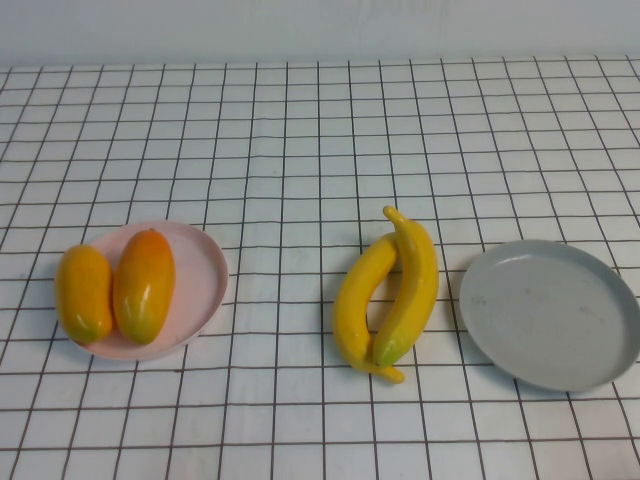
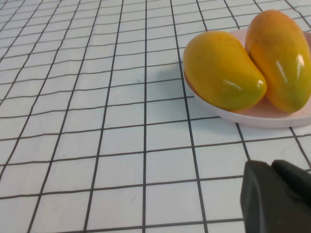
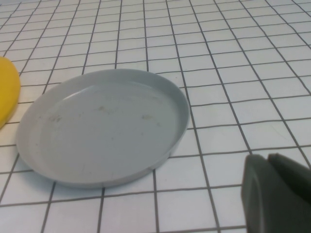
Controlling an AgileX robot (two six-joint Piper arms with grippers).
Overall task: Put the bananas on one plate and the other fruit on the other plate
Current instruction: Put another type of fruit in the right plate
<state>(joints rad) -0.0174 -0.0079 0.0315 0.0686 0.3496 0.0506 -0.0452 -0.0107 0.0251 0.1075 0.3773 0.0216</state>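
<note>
Two yellow bananas [image 1: 385,290] lie side by side on the checked cloth between the plates, one with a greenish tip. The grey plate [image 1: 550,315] is empty at the right; it also shows in the right wrist view [image 3: 102,126], with a banana's edge [image 3: 7,92] beside it. Two orange-yellow mango-like fruits [image 1: 83,293] [image 1: 144,285] lie on the pink plate [image 1: 205,270] at the left. The left wrist view shows them [image 2: 223,70] [image 2: 279,58] on that plate [image 2: 252,116]. My left gripper [image 2: 272,165] is shut and empty near the pink plate. My right gripper [image 3: 267,158] is shut and empty near the grey plate. Neither gripper shows in the high view.
A white cloth with a black grid [image 1: 300,130] covers the whole table. A pale wall runs along the far edge.
</note>
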